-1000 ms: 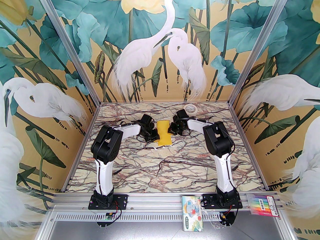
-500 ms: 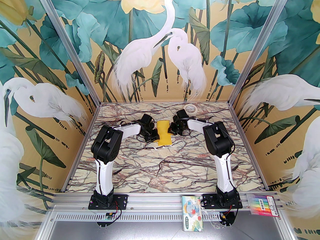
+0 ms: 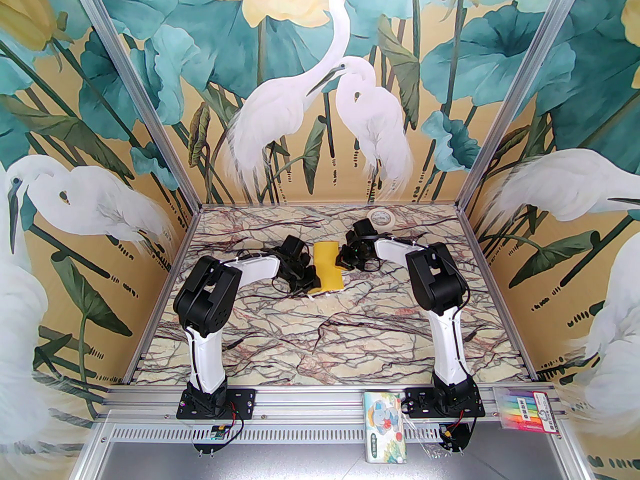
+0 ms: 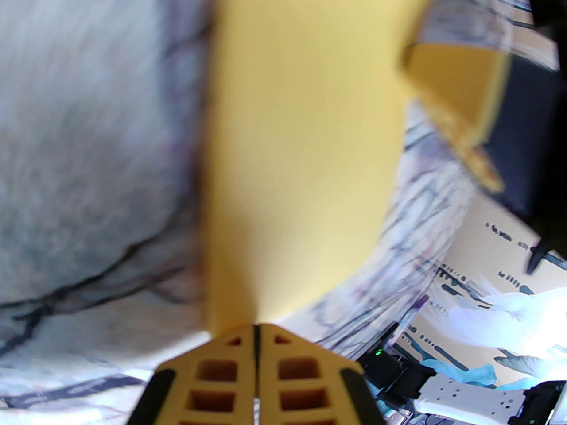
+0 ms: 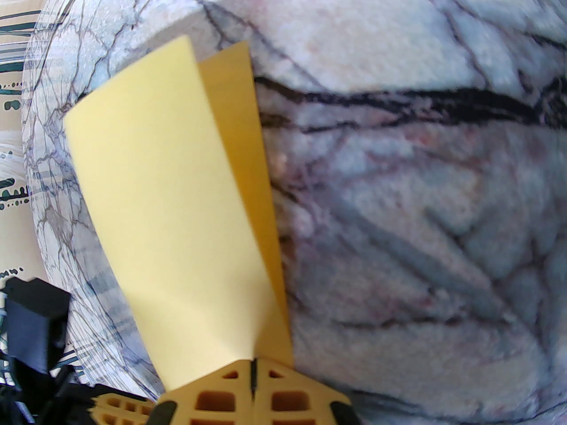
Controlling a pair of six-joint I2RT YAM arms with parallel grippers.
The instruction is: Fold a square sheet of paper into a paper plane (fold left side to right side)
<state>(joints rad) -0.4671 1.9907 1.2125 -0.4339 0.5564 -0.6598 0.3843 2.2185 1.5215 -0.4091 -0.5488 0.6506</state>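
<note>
1. The square sheet of paper (image 3: 328, 268) lies on the table (image 3: 300, 343), close to the tape roll (image 3: 380, 215), a little in front of it and to its left. It is bent over in two and looks puffy, not flat.
2. I think the left-to-right fold is half done. In the right wrist view the two layers spread apart.
3. Next, the edges need to match up. Then the bend needs a firm press to make a crease.
4. The left gripper (image 4: 256, 328) is pinched tight on the paper's end farther from the tape roll.
5. The right gripper (image 5: 252, 363) is pinched tight on the paper's right edge, about midway along. Both layers seem to run between its fingers.
</note>
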